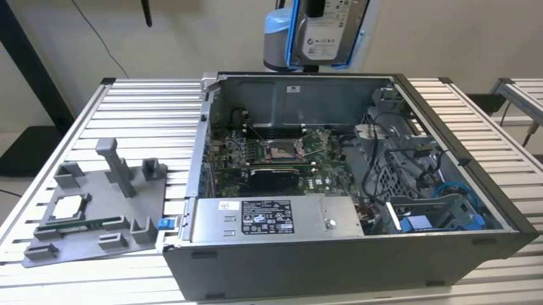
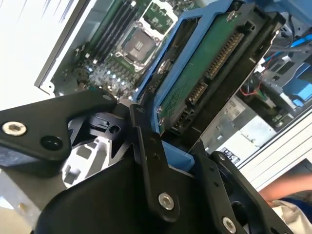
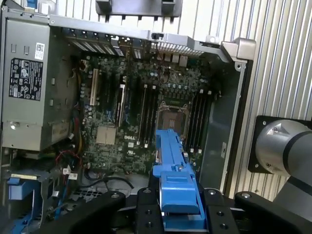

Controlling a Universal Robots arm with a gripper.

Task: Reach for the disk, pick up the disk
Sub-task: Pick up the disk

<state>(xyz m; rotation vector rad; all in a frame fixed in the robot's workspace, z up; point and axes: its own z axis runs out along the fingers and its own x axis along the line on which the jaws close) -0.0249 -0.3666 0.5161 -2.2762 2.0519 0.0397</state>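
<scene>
Blue-edged disk (image 1: 327, 37) clamped in my tool (image 2: 178, 146), hanging clear above the computer case (image 1: 339, 190)
Jaws closed on its frame edges; its long axis runs crosswise to the tool.

Above the computer case (image 1: 339, 270), the top of the disk (image 1: 327, 35) is cut off by the picture's edge in the exterior view. In the second wrist view the side of the disk nearest the gripper (image 2: 178, 155) is hidden between its black fingers (image 2: 148, 151), which squeeze it. Beside the case, a person's arm (image 2: 287, 187) is cut off at the picture's corner.
</scene>
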